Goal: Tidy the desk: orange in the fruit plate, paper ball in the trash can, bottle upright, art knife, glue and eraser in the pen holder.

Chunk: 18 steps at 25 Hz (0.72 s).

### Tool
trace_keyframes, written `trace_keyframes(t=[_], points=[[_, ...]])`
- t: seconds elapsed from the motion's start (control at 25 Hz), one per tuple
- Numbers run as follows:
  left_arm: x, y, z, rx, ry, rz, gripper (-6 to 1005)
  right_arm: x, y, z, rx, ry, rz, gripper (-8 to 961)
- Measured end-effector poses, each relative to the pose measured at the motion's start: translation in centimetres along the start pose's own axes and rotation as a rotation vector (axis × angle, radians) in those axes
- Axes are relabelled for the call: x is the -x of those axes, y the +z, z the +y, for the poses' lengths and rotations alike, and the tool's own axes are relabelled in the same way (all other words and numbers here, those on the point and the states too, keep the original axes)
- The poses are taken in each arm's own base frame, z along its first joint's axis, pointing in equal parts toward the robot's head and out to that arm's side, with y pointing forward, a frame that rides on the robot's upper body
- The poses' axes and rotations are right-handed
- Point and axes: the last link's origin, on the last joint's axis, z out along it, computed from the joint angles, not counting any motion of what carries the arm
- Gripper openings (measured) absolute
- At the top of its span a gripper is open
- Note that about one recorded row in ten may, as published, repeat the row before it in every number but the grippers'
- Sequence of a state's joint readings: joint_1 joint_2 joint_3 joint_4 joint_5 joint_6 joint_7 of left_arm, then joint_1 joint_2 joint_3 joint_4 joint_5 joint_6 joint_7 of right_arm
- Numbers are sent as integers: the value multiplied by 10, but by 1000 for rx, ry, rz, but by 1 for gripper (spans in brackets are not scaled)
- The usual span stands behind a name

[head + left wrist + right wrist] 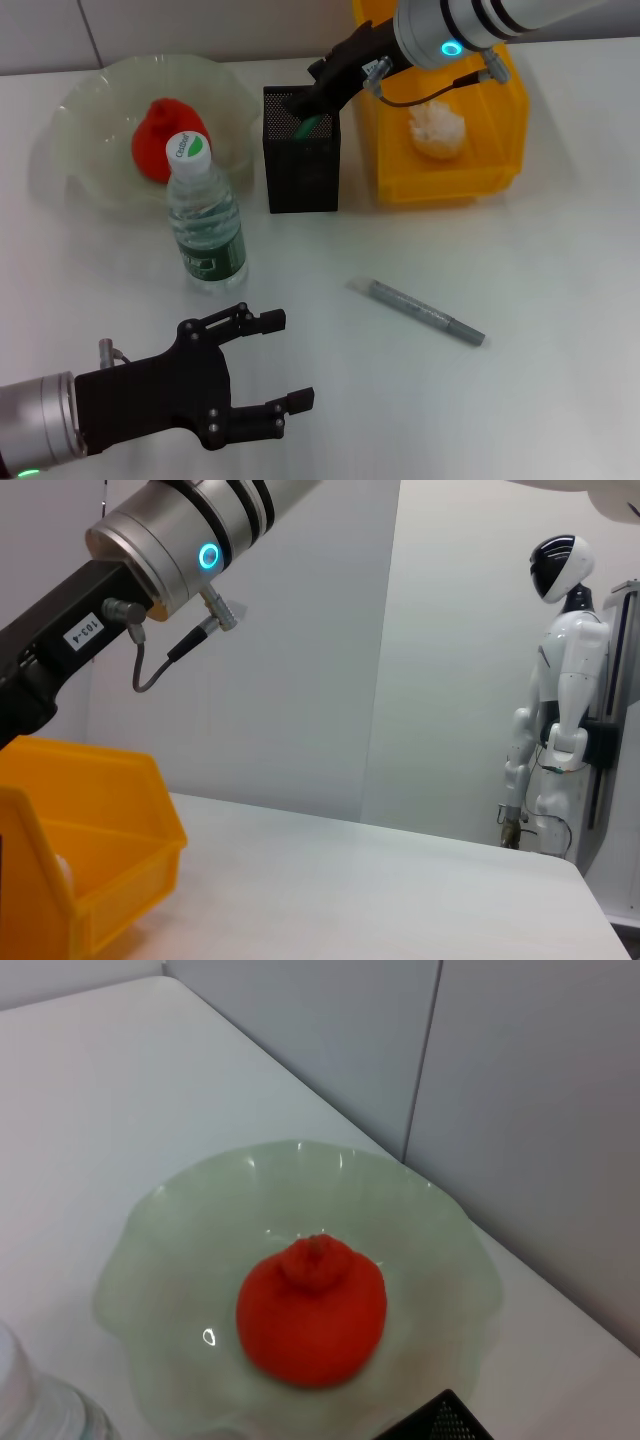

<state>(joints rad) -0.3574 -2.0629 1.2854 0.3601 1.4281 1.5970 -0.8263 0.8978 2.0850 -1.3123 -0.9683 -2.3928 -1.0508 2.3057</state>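
Note:
The orange [158, 140] [312, 1310] lies in the pale-green fruit plate [85, 105] [180, 1230]. In front of the plate the bottle [205, 220] stands upright. A white paper ball [436, 128] rests in the yellow trash can [450, 175] [90, 850]. My right gripper [308, 108] hangs over the mouth of the black mesh pen holder [302, 160], shut on a small green object [308, 126] that dips into the cup. A grey stick-like tool [425, 312] lies on the table to the right. My left gripper [292, 360] is open low at the front left. The eraser is out of view.
The white table [520, 260] runs to a wall at the back. In the left wrist view a white humanoid robot [560, 680] stands beyond the table's far edge. The bottle's cap [25, 1390] and a corner of the pen holder [440, 1422] show in the right wrist view.

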Motion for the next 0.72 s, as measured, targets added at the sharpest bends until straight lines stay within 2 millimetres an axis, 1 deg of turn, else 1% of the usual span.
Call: trace_keyframes(t=[0.04, 0.08, 0.12, 0.16, 0.24, 0.28, 0.32, 0.36, 0.44, 0.48, 0.52, 0.6, 0.68, 0.72], points=[[0, 0, 0, 0, 0, 0, 847, 1, -1, 0, 1, 0, -1, 425], [0, 0, 0, 0, 0, 0, 847, 5, -6, 3, 10, 4, -6, 427], [0, 0, 0, 0, 1, 0, 847, 5, -6, 3, 10, 4, -6, 473], [0, 0, 0, 0, 1, 0, 847, 6, -11, 3, 14, 10, -9, 519], [0, 0, 0, 0, 0, 0, 847, 9, -26, 5, 24, 30, -13, 611], [0, 0, 0, 0, 0, 0, 847, 10, -44, 8, 29, 45, -6, 657], [0, 0, 0, -1, -2, -1, 847, 10, -44, 8, 29, 45, -6, 662], [0, -1, 0, -2, -3, 0, 847, 10, -56, 9, 26, 51, 7, 666], [0, -1, 0, -5, -3, 1, 847, 9, -73, 10, 14, 55, 53, 675], [0, -1, 0, -6, -3, 1, 847, 6, -85, 11, 6, 66, 93, 680], [0, -1, -1, -6, -2, 2, 847, 6, -85, 11, 6, 66, 93, 685], [-1, -1, -1, -6, -1, 2, 847, 1, -92, 13, 21, 86, 129, 696], [-1, -1, -1, -5, 1, 3, 847, -6, -95, 16, 46, 113, 168, 706], [-1, -1, -1, -5, 1, 3, 847, -6, -95, 16, 46, 113, 168, 712]])
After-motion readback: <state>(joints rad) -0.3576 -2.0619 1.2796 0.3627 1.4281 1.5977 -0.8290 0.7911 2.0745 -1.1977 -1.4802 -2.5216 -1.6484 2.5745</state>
